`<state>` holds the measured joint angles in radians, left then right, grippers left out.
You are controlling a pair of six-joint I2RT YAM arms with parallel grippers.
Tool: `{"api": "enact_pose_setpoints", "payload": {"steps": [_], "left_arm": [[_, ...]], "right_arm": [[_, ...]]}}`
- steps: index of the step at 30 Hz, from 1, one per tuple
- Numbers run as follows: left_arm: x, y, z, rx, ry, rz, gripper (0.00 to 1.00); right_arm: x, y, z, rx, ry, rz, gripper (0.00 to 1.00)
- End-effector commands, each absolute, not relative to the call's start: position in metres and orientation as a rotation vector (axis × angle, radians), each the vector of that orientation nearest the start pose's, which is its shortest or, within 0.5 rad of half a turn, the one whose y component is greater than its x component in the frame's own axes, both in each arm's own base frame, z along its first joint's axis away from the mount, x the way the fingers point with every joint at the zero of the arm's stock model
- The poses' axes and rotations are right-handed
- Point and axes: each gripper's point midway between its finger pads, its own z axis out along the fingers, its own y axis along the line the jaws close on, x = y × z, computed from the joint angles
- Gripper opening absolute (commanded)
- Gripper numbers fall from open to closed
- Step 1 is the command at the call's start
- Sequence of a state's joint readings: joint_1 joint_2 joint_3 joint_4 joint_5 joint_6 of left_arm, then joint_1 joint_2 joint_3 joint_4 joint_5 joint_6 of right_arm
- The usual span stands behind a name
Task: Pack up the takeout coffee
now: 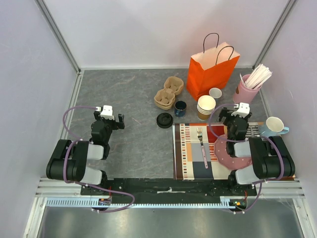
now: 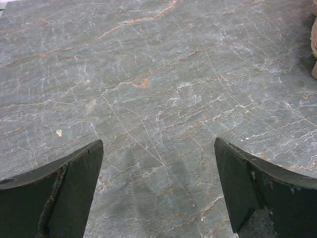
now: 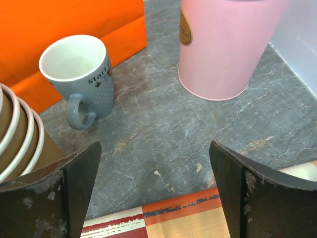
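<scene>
**Coffee Unpacked, Both Pincers Slack**

Takeout coffee point(image 1: 180, 108): upright on the grey table point(image 1: 138, 84), no lid on top, seen from above as a small dark round. Stands just right of a loose black lid point(image 1: 164, 120), just left of a stack of paper cups point(image 1: 206, 106), and on the near side of two cardboard cup carriers point(image 1: 168, 92). Apart from the orange paper bag point(image 1: 213, 69), itself upright behind and to the right, handles up. Sits just beyond the far left corner of the striped placemat point(image 1: 190, 163). Touched by neither pincer.

Left pincer point(image 2: 157, 143): released, jaws spread wide, only bare table between them. Hangs well apart from the takeout coffee, off to its left.

Right pincer point(image 3: 154, 145): likewise released, jaws wide, holding nothing. Hovers over the far edge of the striped placemat, facing a grey mug point(image 3: 79, 74) and a pink tumbler point(image 3: 223, 49). Stack of paper cups at the left edge of the wrist view, orange paper bag behind the grey mug. White sticks point(image 1: 257, 77) upright in the pink tumbler.

On the striped placemat: a fork point(image 1: 202, 146) and a pink plate point(image 1: 222, 151), the latter partly under the right arm. Light blue mug point(image 1: 274, 126) at the far right, beside that arm.
</scene>
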<state>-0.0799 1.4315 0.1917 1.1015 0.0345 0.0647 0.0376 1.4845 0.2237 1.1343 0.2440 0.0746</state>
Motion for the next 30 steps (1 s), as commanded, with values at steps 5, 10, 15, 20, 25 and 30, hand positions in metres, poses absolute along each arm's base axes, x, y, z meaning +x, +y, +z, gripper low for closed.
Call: {"api": "enact_pose_setpoints", "payload": {"steps": [5, 10, 15, 20, 25, 30], "left_arm": [[0.37, -0.029, 0.106, 0.114, 1.639, -0.037, 1.0], [0.374, -0.027, 0.12, 0.089, 1.604, -0.033, 0.98], [0.4, -0.036, 0.108, 0.161, 1.904, -0.056, 0.94], [0.411, -0.079, 0.158, 0.341, 1.916, -0.283, 0.92], [0.391, -0.11, 0.184, 0.494, 2.029, -0.496, 0.89], [0.375, -0.128, 0.212, 0.599, 2.039, -0.601, 0.85]], "right_arm": [[0.36, -0.04, 0.127, 0.328, 1.587, -0.157, 0.98], [0.356, -0.04, 0.149, 0.391, 1.567, -0.114, 0.98], [0.362, -0.027, 0.178, 0.402, 1.605, -0.023, 0.98], [0.358, -0.023, 0.217, 0.425, 1.633, 0.01, 0.94], [0.365, 0.024, 0.255, 0.147, 1.752, 0.144, 0.86], [0.378, 0.093, 0.267, -0.202, 1.961, 0.26, 0.8]]}}
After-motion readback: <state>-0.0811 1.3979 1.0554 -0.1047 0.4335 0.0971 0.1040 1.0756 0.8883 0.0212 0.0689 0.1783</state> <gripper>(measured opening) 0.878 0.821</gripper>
